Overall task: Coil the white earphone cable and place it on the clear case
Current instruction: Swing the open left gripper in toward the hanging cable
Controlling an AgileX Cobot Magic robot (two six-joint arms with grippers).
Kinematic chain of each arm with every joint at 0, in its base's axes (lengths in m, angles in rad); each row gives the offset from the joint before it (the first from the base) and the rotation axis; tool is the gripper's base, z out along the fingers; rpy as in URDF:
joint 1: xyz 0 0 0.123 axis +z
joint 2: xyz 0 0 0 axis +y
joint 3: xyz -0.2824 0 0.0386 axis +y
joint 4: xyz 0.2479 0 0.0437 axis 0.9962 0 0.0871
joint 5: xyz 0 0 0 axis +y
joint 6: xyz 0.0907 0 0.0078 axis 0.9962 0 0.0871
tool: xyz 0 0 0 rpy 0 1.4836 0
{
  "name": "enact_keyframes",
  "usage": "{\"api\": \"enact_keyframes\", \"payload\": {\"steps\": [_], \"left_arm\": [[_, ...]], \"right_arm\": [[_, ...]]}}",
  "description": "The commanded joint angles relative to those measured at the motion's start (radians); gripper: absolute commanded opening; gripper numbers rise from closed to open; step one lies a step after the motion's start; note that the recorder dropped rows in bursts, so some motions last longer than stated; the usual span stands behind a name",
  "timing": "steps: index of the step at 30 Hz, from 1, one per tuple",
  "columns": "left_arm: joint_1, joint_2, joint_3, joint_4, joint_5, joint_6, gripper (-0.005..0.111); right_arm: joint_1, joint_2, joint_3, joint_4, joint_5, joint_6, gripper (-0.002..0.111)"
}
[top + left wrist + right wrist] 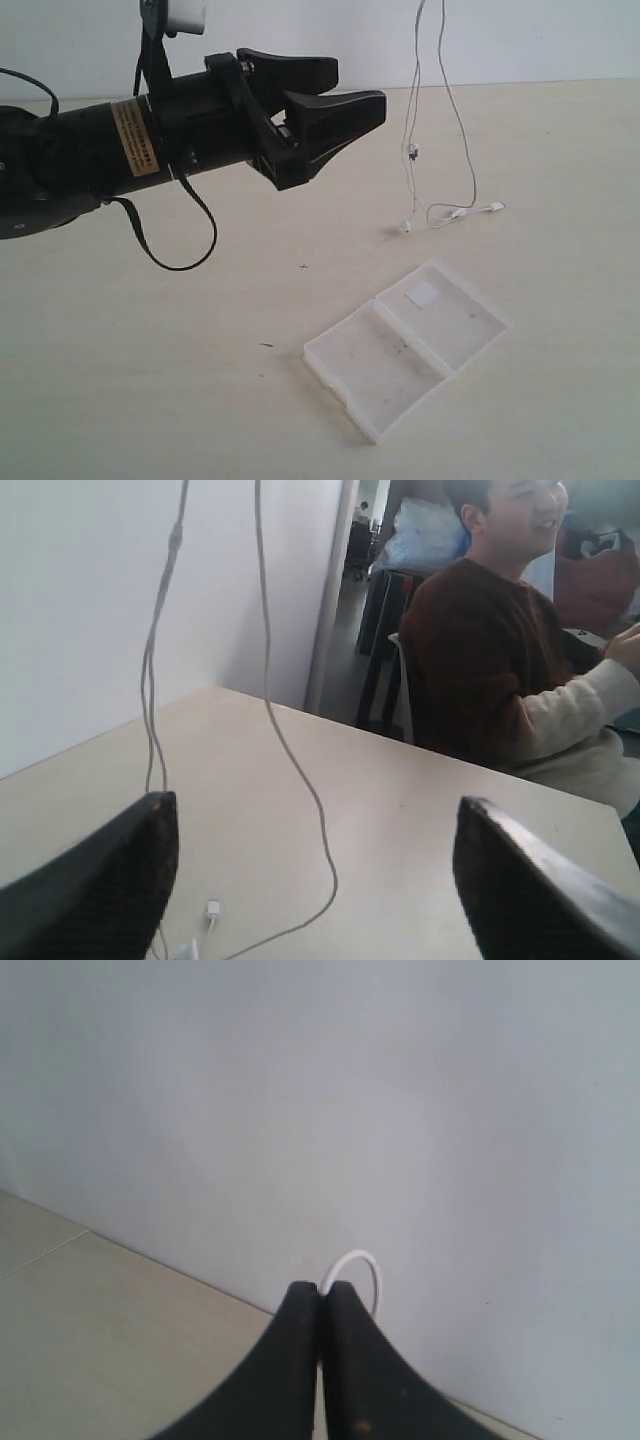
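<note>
We see thin white earphone cable (412, 152) dangling in long strands fr. above, lower ends lying on pale counter (150, 380), near clear hinged plastic case (380, 365). R pincer (320, 1300) clamped on a cable loop; L pincer (358, 88) gapes, empty.

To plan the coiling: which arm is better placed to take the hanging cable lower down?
Probably left: the left claw is open, empty, beside the hanging white earphone cable; the right claw is shut on it.
</note>
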Motion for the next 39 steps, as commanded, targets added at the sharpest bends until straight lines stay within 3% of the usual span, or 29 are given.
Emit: {"api": "enact_keyframes", "payload": {"steps": [1,39], "left_arm": [[-0.005,0.001,-0.006,0.001,0.031,-0.005,0.073],[-0.005,0.001,-0.008,-0.015,0.045,-0.005,0.076]], "right_arm": [[-0.003,-0.009,-0.008,-0.006,0.006,-0.010,0.000],[-0.003,-0.009,-0.008,-0.006,0.011,-0.007,0.000]]}}
